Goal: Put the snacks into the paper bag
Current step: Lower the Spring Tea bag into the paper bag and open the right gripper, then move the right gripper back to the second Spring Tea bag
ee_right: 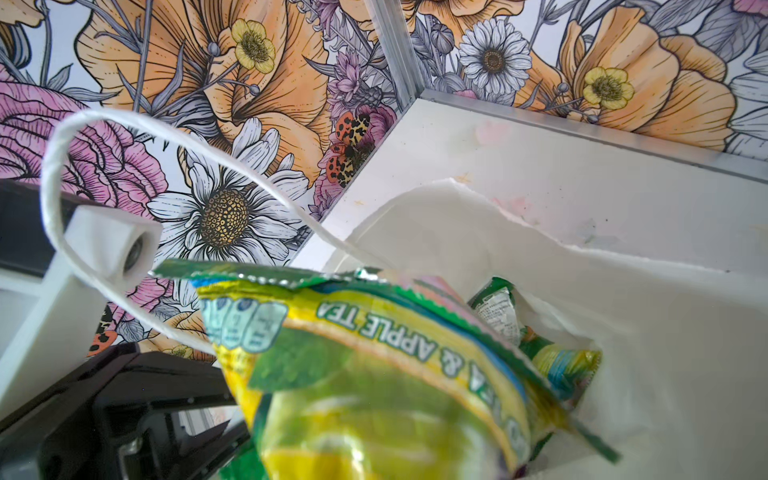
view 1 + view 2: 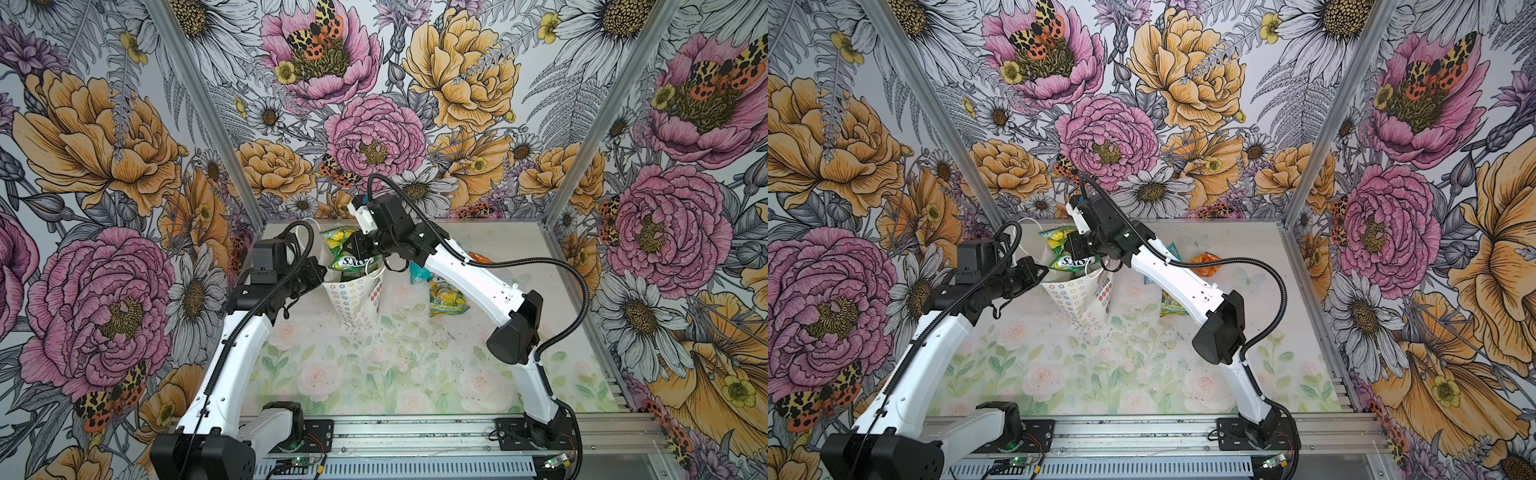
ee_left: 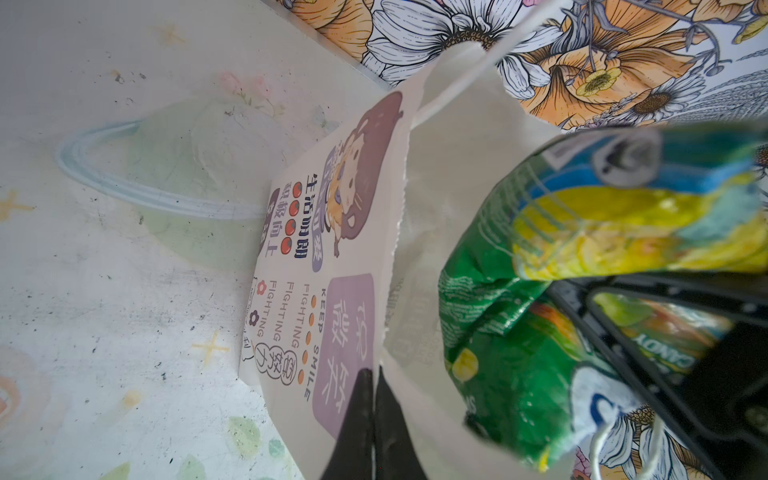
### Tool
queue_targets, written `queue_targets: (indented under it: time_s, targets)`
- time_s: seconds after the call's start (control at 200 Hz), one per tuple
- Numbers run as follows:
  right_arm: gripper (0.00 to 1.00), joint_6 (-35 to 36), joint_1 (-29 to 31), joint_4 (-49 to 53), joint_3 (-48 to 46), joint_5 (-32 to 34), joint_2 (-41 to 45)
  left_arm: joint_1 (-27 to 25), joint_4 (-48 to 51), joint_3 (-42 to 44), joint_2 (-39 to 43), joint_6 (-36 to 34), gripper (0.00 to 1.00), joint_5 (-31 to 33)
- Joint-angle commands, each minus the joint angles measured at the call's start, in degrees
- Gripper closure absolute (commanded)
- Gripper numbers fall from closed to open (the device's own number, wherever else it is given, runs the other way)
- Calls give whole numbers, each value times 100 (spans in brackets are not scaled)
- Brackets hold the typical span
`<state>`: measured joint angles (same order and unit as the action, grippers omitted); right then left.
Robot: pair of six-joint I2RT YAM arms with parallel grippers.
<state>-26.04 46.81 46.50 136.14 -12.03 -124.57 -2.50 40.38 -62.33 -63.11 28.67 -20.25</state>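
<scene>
The tall white paper bag (image 2: 353, 299) (image 2: 1073, 299), w/ small flower-patterned sides, is standing upright near the back of the pale flower-printed table (image 2: 374, 374), a bit left of the middle in both top views. The left gripper (image 2: 324, 272) (image 3: 374, 374) is pinching the bag's rim. In the left wrist view its black fingers (image 3: 357, 415) are pressing together on the paper edge, just beside the cartoon figure and the "KEEP SMILE" text on the front.

The right gripper (image 2: 356, 248) (image 2: 1074, 249) is reaching across the middle and hanging over the bag's open mouth. It is clamping a crinkly green-yellow foil packet (image 2: 336, 239) (image 2: 1057, 239). In the right wrist view this pkt (image 1: 374, 374) is filling the foreground, w/ "APPLE TEA" readable on it, and the white inside wall of the bag (image 1: 623, 332) is showing behind it. I cannot tell if the pkt is touching the paper.

A green foil packet is sitting deeper inside the bag, below the held pkt, which is marked FOX'S. A white cord handle (image 1: 124, 120) is arching up on the side of the left arm.

Three more pkts are lying on the table to the right of the bag, apart from it and partly under the right arm: a teal-white foil packet (image 2: 417, 272), a loose green-yellow foil packet (image 2: 446, 297) nearer the front, and an orange foil packet (image 2: 482, 258) further right.
</scene>
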Motion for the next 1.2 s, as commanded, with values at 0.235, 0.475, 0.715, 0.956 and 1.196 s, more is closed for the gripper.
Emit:
queue_targets:
  time_s: [0.235, 0.475, 0.715, 0.956, 1.196]
  targets:
    - [71, -76, -4, 197, 264, 295, 142, -41, -23, 31, -60, 87, 100, 3]
    - [59, -68, -5, 240, 256, 265, 249, -35, -36, 32, -96, 95, 100, -3]
    - [54, 43, -5, 340, 256, 104, 428, -33, -48, 19, -122, 113, 100, 5]
    - [43, 239, -9, 617, 247, 56, 816, -45, -48, -7, -122, 131, 100, 12]
    - [38, 402, -104, 1168, 264, 50, 1335, -53, -52, -77, -188, 134, 100, 10]
